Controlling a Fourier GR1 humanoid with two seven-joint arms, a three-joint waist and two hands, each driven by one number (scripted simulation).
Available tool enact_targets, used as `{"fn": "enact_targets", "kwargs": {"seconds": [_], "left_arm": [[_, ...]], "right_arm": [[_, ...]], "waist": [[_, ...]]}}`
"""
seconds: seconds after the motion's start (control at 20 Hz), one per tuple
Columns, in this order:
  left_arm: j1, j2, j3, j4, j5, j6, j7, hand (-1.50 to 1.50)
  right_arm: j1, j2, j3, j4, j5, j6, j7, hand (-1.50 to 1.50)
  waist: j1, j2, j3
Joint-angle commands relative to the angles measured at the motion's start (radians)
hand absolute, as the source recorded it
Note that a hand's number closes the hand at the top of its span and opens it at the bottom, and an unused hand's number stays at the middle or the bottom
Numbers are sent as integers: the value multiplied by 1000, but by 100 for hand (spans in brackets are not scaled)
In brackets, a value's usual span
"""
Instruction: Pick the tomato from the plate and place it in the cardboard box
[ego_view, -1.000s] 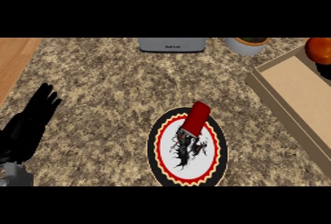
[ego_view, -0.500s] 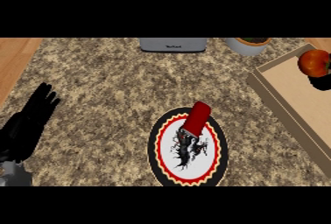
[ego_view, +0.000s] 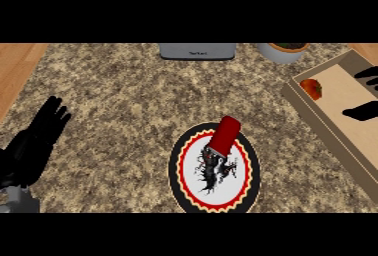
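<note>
The tomato (ego_view: 311, 88) lies inside the cardboard box (ego_view: 325, 131), in its far left corner at the right of the head view. Only black finger parts of my right hand (ego_view: 362, 111) show at the right edge over the box floor; they are spread, apart from the tomato and holding nothing. The round plate (ego_view: 214, 199), red-rimmed with a black pattern on white, sits at lower centre. A red block (ego_view: 224, 135) leans on its far edge. My left hand (ego_view: 35, 142) rests open at the left edge, fingers up.
A grey appliance (ego_view: 198, 51) stands at the back centre, and a white pot (ego_view: 283, 51) sits to its right, just beyond the box. Bare wood (ego_view: 18, 65) borders the speckled counter (ego_view: 125, 100) on the left.
The tomato has gone from up at the right edge down into the box's corner. The right hand has let go of it and come a little further left into view. The left hand stayed put.
</note>
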Motion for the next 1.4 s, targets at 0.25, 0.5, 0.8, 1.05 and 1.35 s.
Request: {"fn": "enact_targets", "kwargs": {"seconds": [0.25, 0.5, 0.8, 1.05, 1.35], "left_arm": [[33, 11, 15, -37, 31, -25, 12, 0], [30, -4, -4, -40, -7, 8, 23, 0], [62, -7, 8, -48, -2, -2, 5, 0], [19, 11, 29, 43, -4, -26, -52, 0], [-24, -3, -3, -37, -20, 25, 45, 0]], "right_arm": [[-17, 85, -204, -59, -270, -161, -106, -150], [-9, 53, -320, -109, -435, -123, -123, -150], [86, -123, -454, -25, -593, 5, -176, -150], [154, -214, -486, -20, -705, 127, -187, -150], [200, -324, -451, 142, -743, 163, -328, -150]], "waist": [[-9, -6, 0], [-16, -6, 0], [-10, -3, 0], [-14, -3, -1], [-6, -1, 0]]}}
